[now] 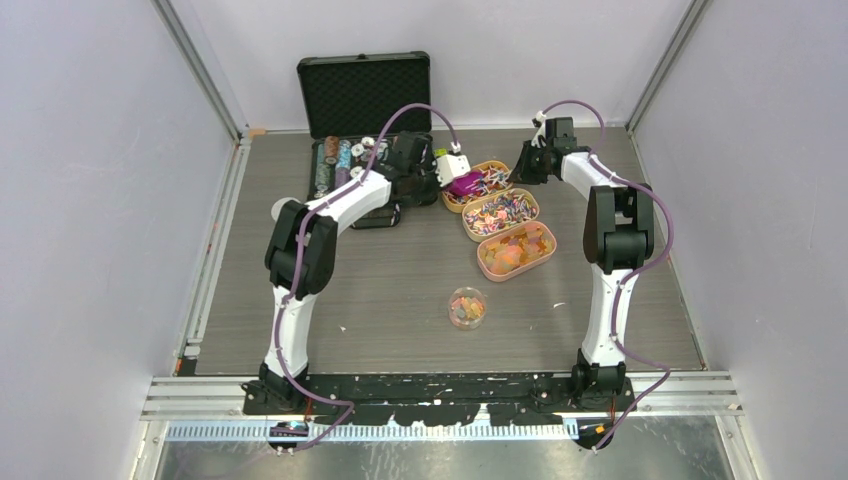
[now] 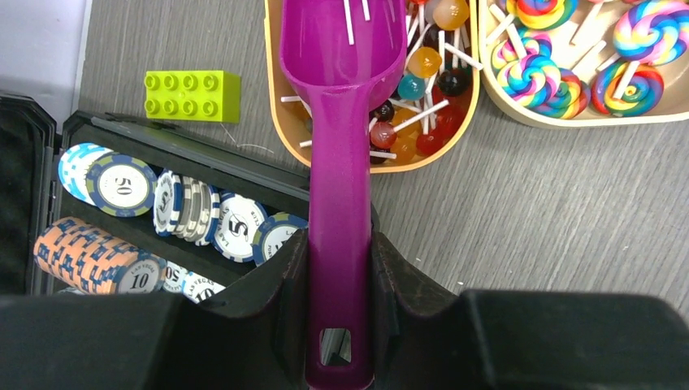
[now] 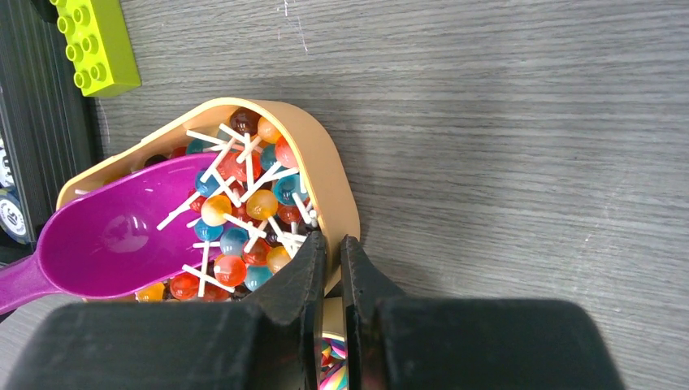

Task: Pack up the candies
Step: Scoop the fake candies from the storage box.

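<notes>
We see the left fingers pinching the handle of the magenta scoop. Its bowl lies in the far tan tray among the ball lollipops, and a few white sticks lie across the bowl. The right fingers are almost pressed together, nipping that tray's rim on the side away from the scoop.

Just beside it, a second tray holds swirl lollipops. A third tray of orange and yellow candies sits next in the row. Nearer the arm bases, apart from the trays, a small round tub with mixed sweets stands on the grey surface.

To the left of the far tray lies a yellow-green toy brick. Beside it is an open black case with rows of poker chips.
</notes>
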`<action>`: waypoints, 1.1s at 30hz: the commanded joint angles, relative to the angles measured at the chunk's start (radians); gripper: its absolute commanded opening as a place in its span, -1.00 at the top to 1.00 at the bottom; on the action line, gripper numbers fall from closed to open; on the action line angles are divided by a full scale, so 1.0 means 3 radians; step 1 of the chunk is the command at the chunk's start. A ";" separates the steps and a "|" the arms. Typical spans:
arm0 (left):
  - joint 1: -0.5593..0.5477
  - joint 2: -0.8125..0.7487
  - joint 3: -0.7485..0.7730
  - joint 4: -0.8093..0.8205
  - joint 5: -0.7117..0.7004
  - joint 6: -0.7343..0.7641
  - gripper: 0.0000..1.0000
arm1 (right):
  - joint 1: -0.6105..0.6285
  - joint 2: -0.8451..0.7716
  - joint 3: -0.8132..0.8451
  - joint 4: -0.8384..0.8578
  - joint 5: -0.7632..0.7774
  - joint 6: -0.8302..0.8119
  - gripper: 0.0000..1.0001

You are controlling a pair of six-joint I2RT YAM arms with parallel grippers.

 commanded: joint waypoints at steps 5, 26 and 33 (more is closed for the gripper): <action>0.0081 -0.0020 -0.0199 0.0040 0.0018 -0.0012 1.00 | -0.0032 0.0034 0.0016 0.0148 -0.0140 0.0055 0.92; 0.0141 -0.0275 -0.0559 0.0736 0.0121 -0.0442 1.00 | -0.0287 -0.0089 0.0161 0.0373 -0.0502 0.0649 0.50; 0.0195 -0.0420 -0.0828 0.1060 0.0179 -0.0561 1.00 | -0.0361 -0.0096 0.0180 0.0527 -0.0747 0.0913 0.47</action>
